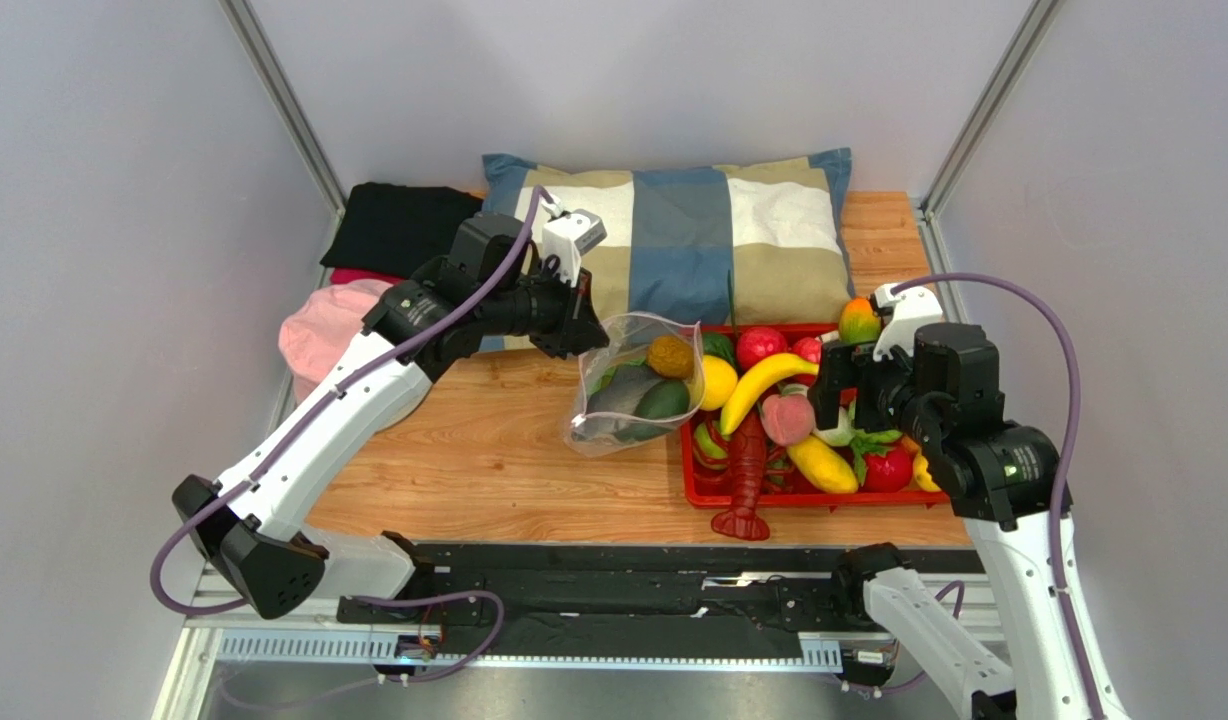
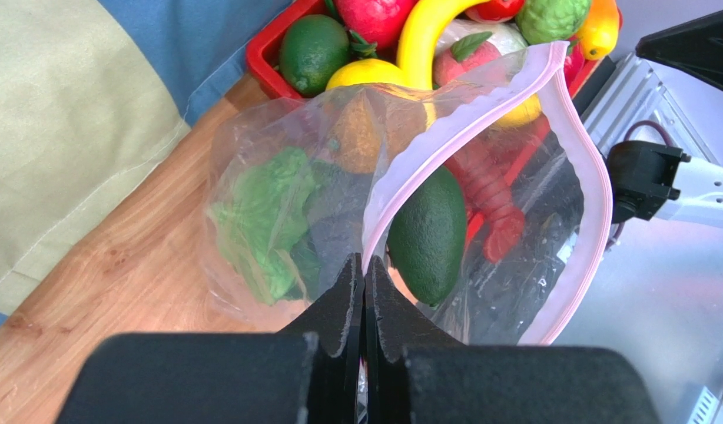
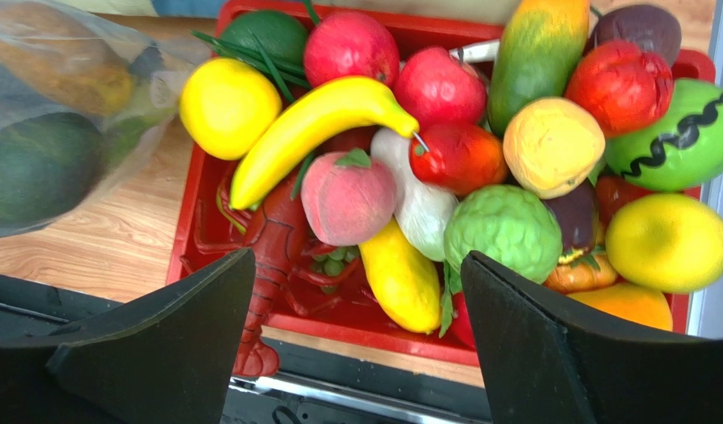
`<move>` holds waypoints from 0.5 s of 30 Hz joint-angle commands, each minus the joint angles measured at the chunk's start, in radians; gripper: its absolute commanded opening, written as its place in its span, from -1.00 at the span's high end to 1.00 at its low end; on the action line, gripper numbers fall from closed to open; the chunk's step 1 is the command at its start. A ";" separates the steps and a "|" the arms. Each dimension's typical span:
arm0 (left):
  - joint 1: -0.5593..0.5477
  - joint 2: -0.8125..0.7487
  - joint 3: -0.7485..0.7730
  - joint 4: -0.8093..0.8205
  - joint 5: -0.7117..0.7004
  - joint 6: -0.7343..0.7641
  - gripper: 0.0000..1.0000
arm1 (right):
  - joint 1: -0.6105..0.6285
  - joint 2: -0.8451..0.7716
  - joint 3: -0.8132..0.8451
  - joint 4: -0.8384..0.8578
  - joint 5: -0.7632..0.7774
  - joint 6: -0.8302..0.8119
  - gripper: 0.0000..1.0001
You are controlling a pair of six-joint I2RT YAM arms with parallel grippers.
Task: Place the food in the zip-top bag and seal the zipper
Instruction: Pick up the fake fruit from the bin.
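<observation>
So the left claw (image 2: 365, 265) is pinching the rim of the zip-top bag (image 2: 277, 159) with its fingers squeezed right together, gripping at the end of the zipper (image 2: 480, 115). The bag is hanging from that grip with its bottom hanging above the worktop (image 1: 485, 435), just to the left of the red tray (image 1: 692, 450) and in front of the checked pillow (image 1: 695, 225). The zipper isn't sealed. The two pink strips are spreading apart into a wide loop, so the mouth is gaping toward the left wrist camera.

Inside the bag, the avocado (image 2: 427, 234) is showing right through the opening, the lettuce (image 2: 259, 221) is bunching up against the clear side, and the small orange-brown fruit (image 2: 361, 132) is sitting deeper in. From the top camera there's also something greyish in there, but I can't tell what it is.

The right claw (image 3: 354, 265) is hovering over the tray with its fingers spread wide, gripping nothing. Below it the tray is holding a whole pile of toy food: a banana (image 3: 312, 119) is lying across the top, a peach (image 3: 347, 199) is sitting just under it, and a red lobster (image 1: 745, 480) is hanging over the tray's near edge.
</observation>
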 commanded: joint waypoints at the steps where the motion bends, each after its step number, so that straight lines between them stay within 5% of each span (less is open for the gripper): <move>1: 0.006 0.011 0.053 0.032 0.038 -0.001 1.00 | -0.021 0.026 -0.015 -0.046 0.087 0.013 -0.86; 15: 0.037 0.000 0.038 0.045 0.053 0.000 1.00 | -0.198 0.313 0.031 -0.098 0.193 -0.085 -0.97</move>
